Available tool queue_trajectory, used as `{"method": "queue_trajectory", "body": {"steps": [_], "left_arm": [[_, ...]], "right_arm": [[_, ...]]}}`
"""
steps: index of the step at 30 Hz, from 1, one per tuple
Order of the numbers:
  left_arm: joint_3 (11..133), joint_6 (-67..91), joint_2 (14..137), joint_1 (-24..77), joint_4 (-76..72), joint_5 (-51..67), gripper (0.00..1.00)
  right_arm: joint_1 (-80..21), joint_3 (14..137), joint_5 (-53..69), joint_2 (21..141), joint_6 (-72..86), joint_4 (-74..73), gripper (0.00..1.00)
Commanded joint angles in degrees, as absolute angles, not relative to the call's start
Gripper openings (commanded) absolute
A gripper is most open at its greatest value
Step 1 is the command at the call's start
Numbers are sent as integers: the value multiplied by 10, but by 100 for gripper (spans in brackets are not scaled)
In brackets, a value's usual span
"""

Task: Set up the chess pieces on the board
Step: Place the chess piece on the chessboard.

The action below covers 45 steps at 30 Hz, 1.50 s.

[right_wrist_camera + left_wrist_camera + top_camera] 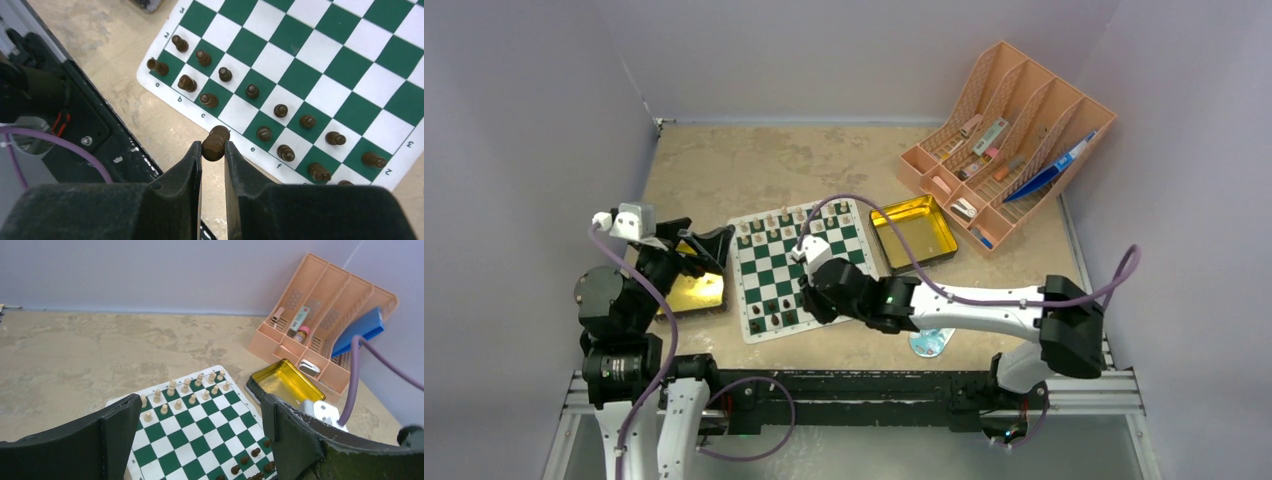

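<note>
Right gripper point(212, 150) pinches a dark piece point(216, 141) (left gripper point(200, 410) gapes wide, empty).

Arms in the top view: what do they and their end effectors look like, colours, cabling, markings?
The left arm and right arm mix white links with black joint housings. A purple cable runs along each. The right arm carries a small green light. The left end effector and right end effector have broad matte black fingers; no printed markings show.
</note>
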State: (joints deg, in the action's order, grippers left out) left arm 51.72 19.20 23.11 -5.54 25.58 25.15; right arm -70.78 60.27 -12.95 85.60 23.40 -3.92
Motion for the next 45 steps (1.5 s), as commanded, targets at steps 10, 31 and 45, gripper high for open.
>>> {"method": "queue_trajectory", "body": {"steps": [10,31,45], "left_arm": [[594,216,231,-54,330,112,91],[605,215,231,-54,338,99,91],[604,215,233,-54,337,99,91]], "right_arm": [[-736,639,-191,987,260,-7,18],[-739,672,-196,1032,284,-27,18],[-739,684,-209,1041,285,-43,18]]}}
